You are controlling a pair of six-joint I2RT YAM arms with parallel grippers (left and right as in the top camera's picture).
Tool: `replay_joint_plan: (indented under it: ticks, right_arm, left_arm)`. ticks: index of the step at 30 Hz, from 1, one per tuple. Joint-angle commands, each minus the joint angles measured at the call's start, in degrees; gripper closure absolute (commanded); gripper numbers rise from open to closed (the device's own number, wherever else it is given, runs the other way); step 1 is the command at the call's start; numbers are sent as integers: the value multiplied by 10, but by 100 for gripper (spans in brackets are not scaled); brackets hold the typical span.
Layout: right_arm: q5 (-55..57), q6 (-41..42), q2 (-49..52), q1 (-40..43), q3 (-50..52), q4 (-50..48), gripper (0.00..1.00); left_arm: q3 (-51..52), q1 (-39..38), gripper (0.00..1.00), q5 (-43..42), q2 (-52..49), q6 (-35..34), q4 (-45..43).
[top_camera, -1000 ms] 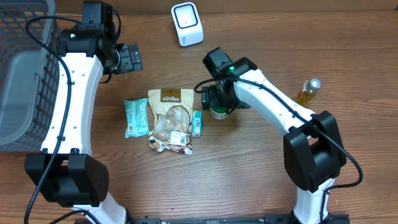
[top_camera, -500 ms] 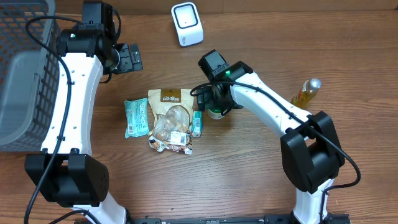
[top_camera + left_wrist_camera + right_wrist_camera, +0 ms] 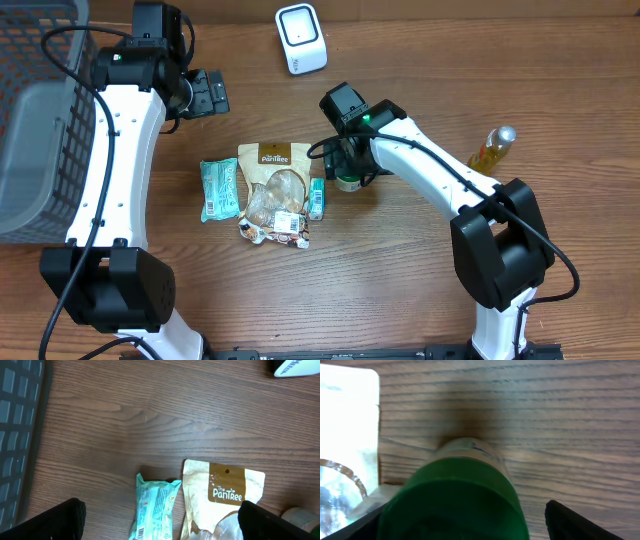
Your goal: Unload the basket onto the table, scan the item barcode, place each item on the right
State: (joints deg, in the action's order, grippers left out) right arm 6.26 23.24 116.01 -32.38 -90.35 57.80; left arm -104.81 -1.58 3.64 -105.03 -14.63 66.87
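Note:
A jar with a green lid point(image 3: 348, 183) point(image 3: 455, 500) stands on the table just right of the pile of packets. My right gripper point(image 3: 347, 168) point(image 3: 467, 512) is lowered over it, open, one finger on each side. The right finger point(image 3: 570, 520) stands apart from the lid, with bare wood showing between them. The white barcode scanner point(image 3: 301, 38) sits at the back of the table, and its edge point(image 3: 295, 366) shows in the left wrist view. My left gripper point(image 3: 207, 93) point(image 3: 161, 510) hangs open and empty above the table's back left.
A brown-labelled pouch point(image 3: 276, 185) point(image 3: 225, 492), a teal packet point(image 3: 219, 188) point(image 3: 155, 505) and a small teal box point(image 3: 317, 198) lie mid-table. A yellow bottle point(image 3: 494, 148) stands at the right. A grey plastic basket point(image 3: 40, 110) fills the left edge.
My right gripper has stayed over the green-lidded jar, its jaws narrowing slightly. The left arm has not moved.

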Motion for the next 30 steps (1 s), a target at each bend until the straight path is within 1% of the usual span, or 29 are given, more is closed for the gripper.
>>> replay_joint_plan:
  ticks: [1, 5, 9, 11, 12, 15, 19, 22, 25, 27, 28, 30]
  right_arm:
    - [18, -5, 1, 0, 4, 13, 13]
    - [24, 21, 1, 0, 4, 23, 13]
    - [79, 54, 1, 0, 4, 31, 13]
    - [87, 55, 1, 0, 4, 31, 13]
    - [87, 55, 1, 0, 4, 29, 9]
    - [87, 53, 1, 0, 4, 18, 7]
    - [80, 52, 1, 0, 4, 12, 7]
    - [60, 52, 1, 0, 4, 10, 14]
    - [55, 52, 1, 0, 4, 9, 30]
    - [55, 52, 1, 0, 4, 10, 35]
    - [55, 52, 1, 0, 4, 11, 39]
    - [55, 52, 1, 0, 4, 13, 43]
  left_arm:
    - [-7, -3, 1, -1, 4, -2, 0]
    - [-7, -3, 1, -1, 4, -2, 0]
    - [-7, -3, 0, -1, 4, -2, 0]
    - [-7, -3, 0, -1, 4, -2, 0]
    - [-7, -3, 0, -1, 4, -2, 0]
    - [-7, -3, 0, -1, 4, -2, 0]
    - [-7, -3, 0, -1, 4, -2, 0]
    - [-7, -3, 0, -1, 4, -2, 0]
    - [-7, -3, 0, -1, 4, -2, 0]
    - [-7, -3, 1, -1, 4, -2, 0]
    - [-7, -3, 0, -1, 4, -2, 0]
    - [-7, -3, 1, -1, 4, -2, 0]
